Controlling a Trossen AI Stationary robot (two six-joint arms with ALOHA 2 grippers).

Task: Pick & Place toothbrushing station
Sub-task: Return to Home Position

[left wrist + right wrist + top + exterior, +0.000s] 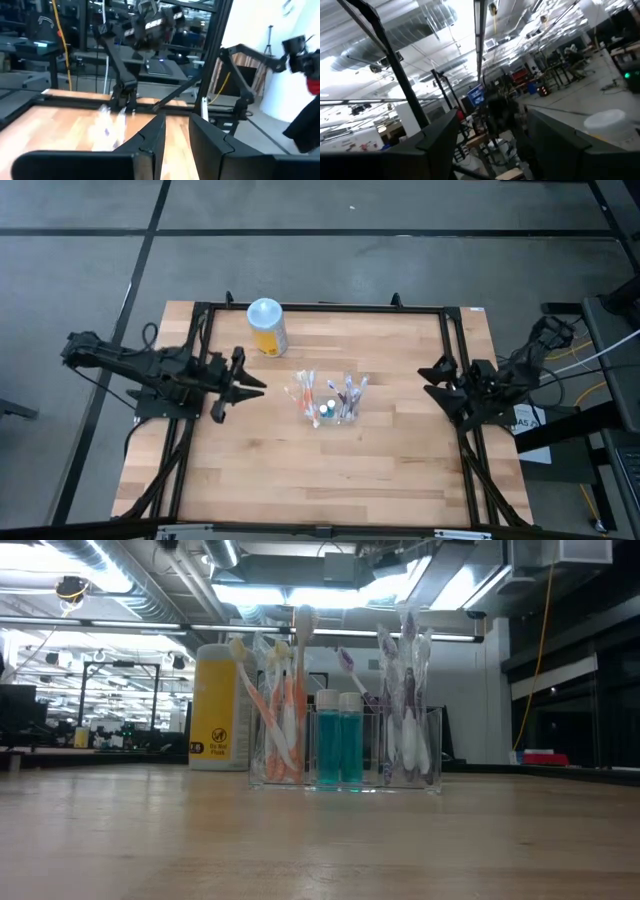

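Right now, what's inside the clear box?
Orange toothbrushes, two teal bottles and white-violet toothbrushes stand in the clear organizer. The brushes overlap, so I can't count them.

A clear plastic three-compartment organizer (345,786) stands upright near the middle of my wooden bench (300,840). Seen from the low view, its left compartment holds slim orange-and-white toothbrushes (283,715), heads up and leaning apart. The middle compartment holds two small teal tubes with white round caps (339,745), upright and side by side. The right compartment holds slim white-and-violet toothbrushes (407,710), heads up, reaching well above the rim.
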